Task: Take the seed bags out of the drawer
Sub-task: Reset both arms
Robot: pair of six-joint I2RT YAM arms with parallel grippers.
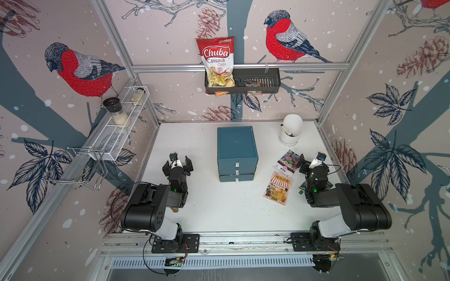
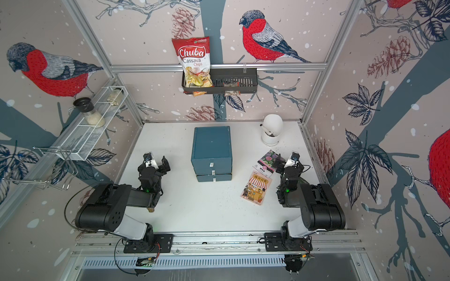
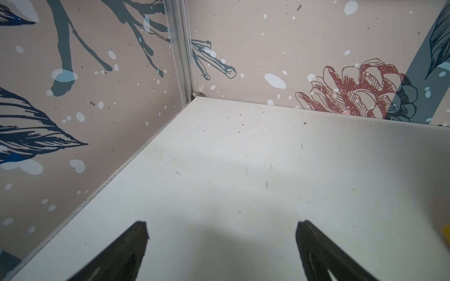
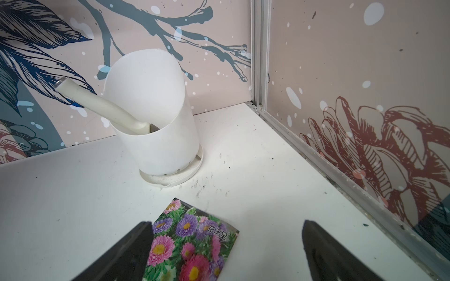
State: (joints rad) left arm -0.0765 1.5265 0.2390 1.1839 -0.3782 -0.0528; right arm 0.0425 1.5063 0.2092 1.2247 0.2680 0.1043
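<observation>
Left claw: I saw the left gripper (image 1: 177,163) (image 3: 220,228) spread wide with nothing between its fingers. It hung over bare table (image 1: 219,209), on the left of the drawer chest (image 1: 237,146) and well apart from it.

Right claw: the right gripper (image 1: 311,163) (image 4: 226,223) was also wide open and empty. In the right wrist view one finger (image 4: 131,245) overlapped the flower packet's edge. It did not touch.

Flower packet: the flower packet (image 1: 286,161) (image 4: 185,245), pink and purple blooms with a white band, lay flat on the table. It was out of the chest, to its right, partly under the right gripper.

Shop packet: the orange shop packet (image 1: 278,188) (image 2: 257,188) lay flat on the table, nearer the robot than the flower packet and just beside it. Nothing was touching it.

Third packet: a green edge (image 1: 302,186) showed from beneath the right arm. It was too hidden for me to say what it was.

Chest: blue, three drawer fronts facing the robot. The lowest front (image 1: 236,178) seemed to stand slightly proud of the two above; I noted no packet showing there.

White cup: the white cup (image 1: 291,132) (image 4: 155,126) stood near the far right corner, beyond the flower packet, with a pale handle leaning out of it.

Back wall: the chips bag (image 1: 216,60) stood in the black basket (image 1: 263,77) on the rail, well clear of both arms.
</observation>
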